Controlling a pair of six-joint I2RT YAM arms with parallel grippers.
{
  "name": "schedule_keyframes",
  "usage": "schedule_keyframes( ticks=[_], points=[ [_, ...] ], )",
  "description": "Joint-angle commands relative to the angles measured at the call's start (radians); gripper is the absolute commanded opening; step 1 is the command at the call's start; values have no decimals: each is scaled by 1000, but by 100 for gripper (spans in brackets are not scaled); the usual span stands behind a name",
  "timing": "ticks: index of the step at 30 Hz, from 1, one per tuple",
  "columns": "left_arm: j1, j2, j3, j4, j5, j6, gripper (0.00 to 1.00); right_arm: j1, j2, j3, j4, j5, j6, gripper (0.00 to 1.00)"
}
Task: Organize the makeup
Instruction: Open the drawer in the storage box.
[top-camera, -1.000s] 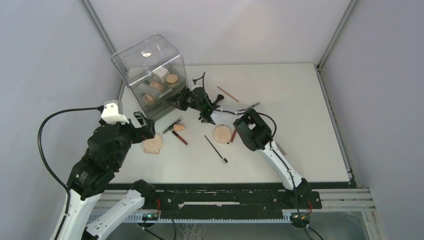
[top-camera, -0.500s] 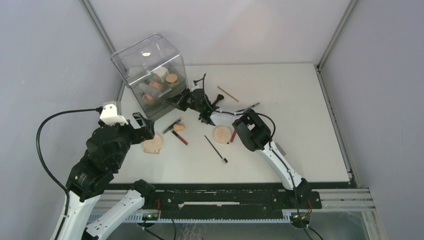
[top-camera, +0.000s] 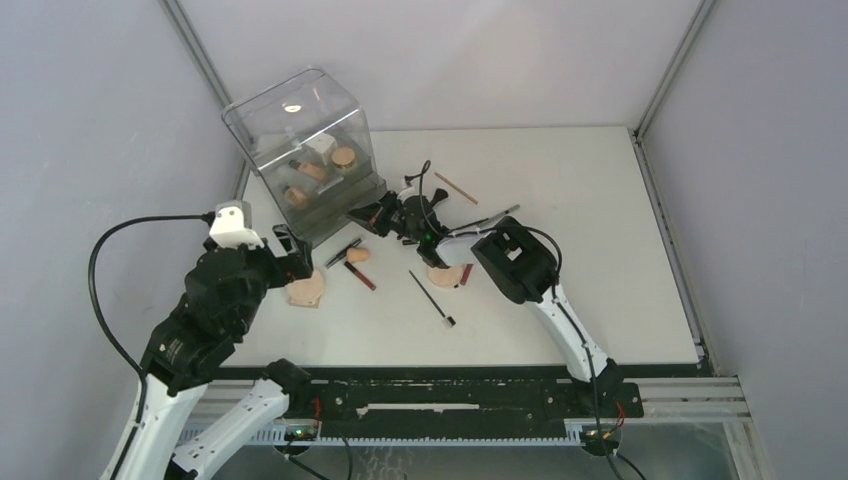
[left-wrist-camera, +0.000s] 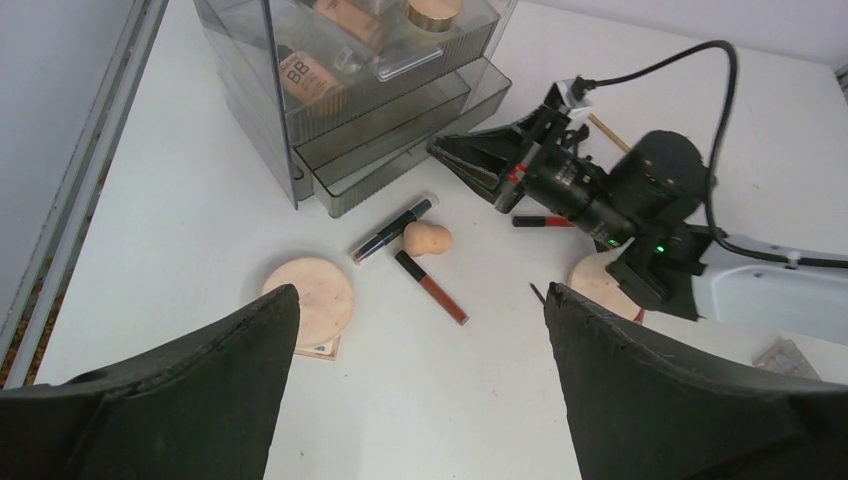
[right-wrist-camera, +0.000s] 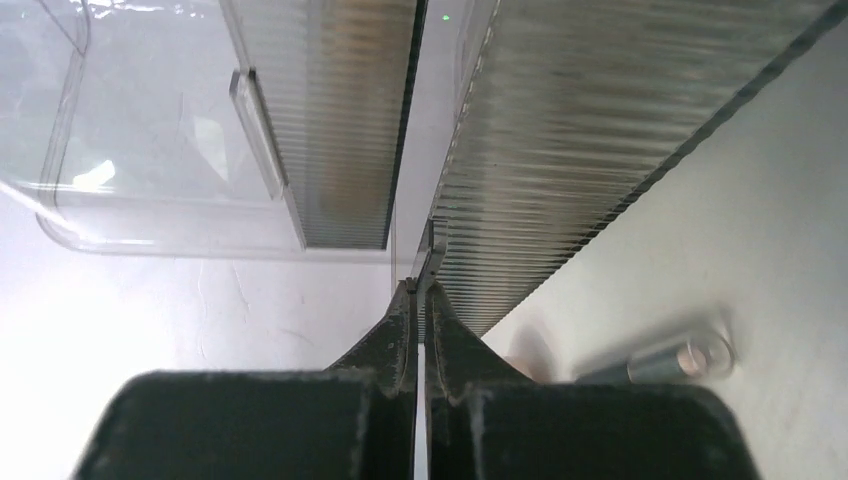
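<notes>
At the right gripper's (right-wrist-camera: 420, 295) fingertips, the jaws are fully closed and appear to pinch the thin clear lip of the lower drawer (right-wrist-camera: 560, 150), which stands partly out of the clear box (left-wrist-camera: 250, 80). Any pull should run straight and level along the drawer's line, so the lip does not slip out and the box does not drag. In front of that hand the loose makeup, namely peach sponge (left-wrist-camera: 425, 238), red lip tube (left-wrist-camera: 432, 288) and round compact (left-wrist-camera: 310, 295), lies on the table beneath the left gripper (left-wrist-camera: 420, 300), which hangs wide open and empty.

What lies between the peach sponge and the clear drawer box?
A thin dark tube, close beside the sponge; the left wrist view shows it best.
</notes>
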Motion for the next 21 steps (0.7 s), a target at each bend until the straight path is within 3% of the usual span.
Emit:
schedule_keyframes(
  ticks=[1, 16, 19, 21],
  points=[
    [3, 32, -18, 35, -14, -1, 96, -7, -135, -133, 120, 15, -6, 0],
    [4, 128, -10, 62, -5, 5, 97, -8, -252, -337, 129, -16, -51, 0],
    [6, 169, 7, 57, 11, 2, 97, -20, -278, -345, 120, -31, -61, 17],
    [7, 182, 19, 59, 14, 5, 97, -26, -313, -365, 102, -32, -89, 34]
  ],
)
